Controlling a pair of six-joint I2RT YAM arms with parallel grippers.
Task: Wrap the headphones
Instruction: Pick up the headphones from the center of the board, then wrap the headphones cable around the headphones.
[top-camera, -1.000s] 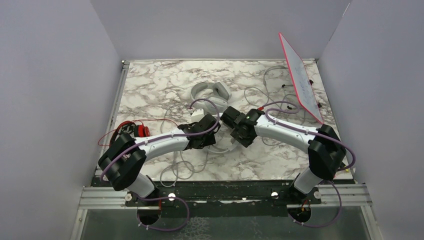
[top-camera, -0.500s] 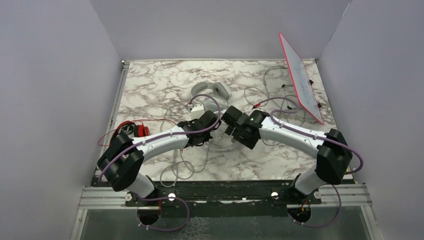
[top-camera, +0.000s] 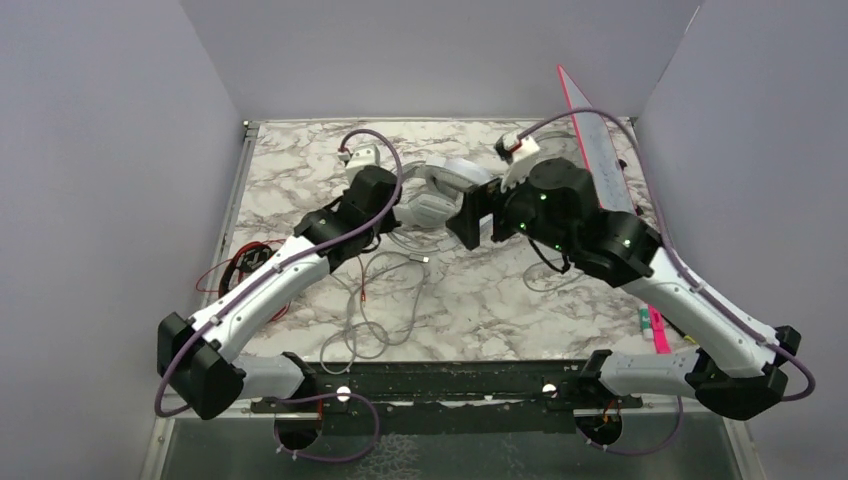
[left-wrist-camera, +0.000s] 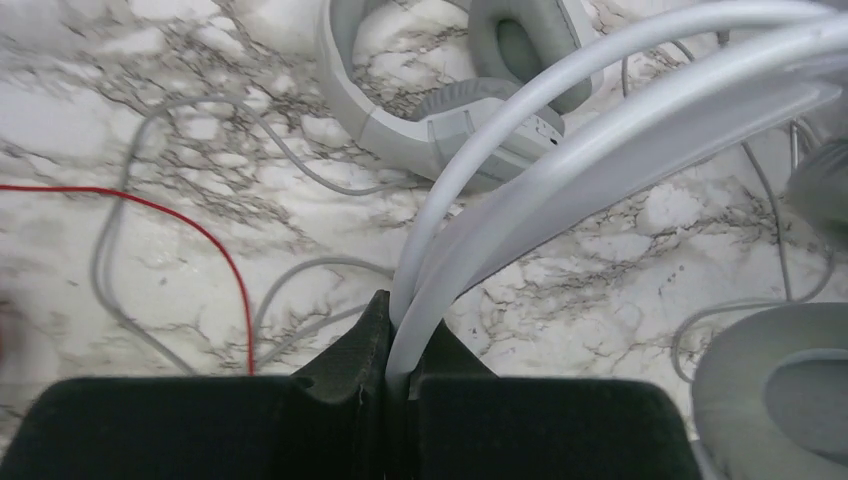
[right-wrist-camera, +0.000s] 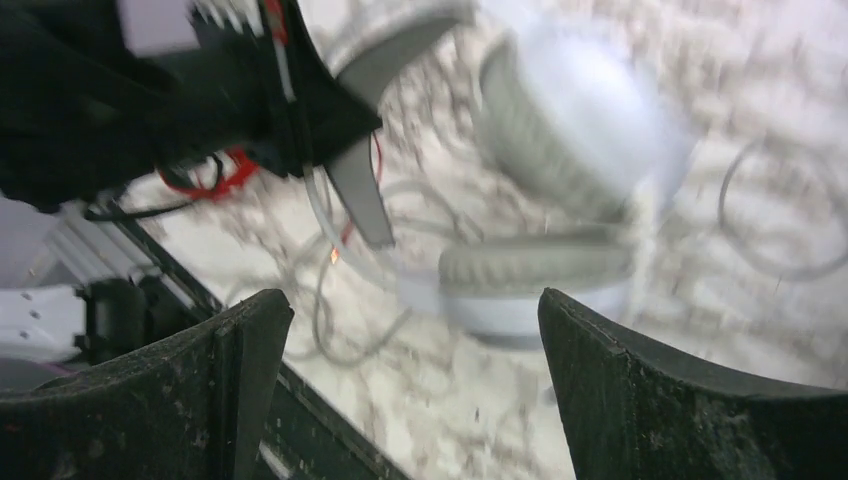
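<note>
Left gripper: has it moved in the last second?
Yes. In the top view the left gripper moved toward the far edge of the table, jaws shut on the white headset.

Right wrist: we find the white-silver headset (right-wrist-camera: 570, 130) motion-blurred. Top: the left arm (top-camera: 290, 280) partly hides the red-and-black headset (top-camera: 245, 265). Left wrist: an ear cup (left-wrist-camera: 780, 390) is cropped.

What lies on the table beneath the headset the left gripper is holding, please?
Beneath the held white headset, the left wrist view shows marble table, a second grey headset, grey cables and a red cable. The headset itself hides the rest.
</note>
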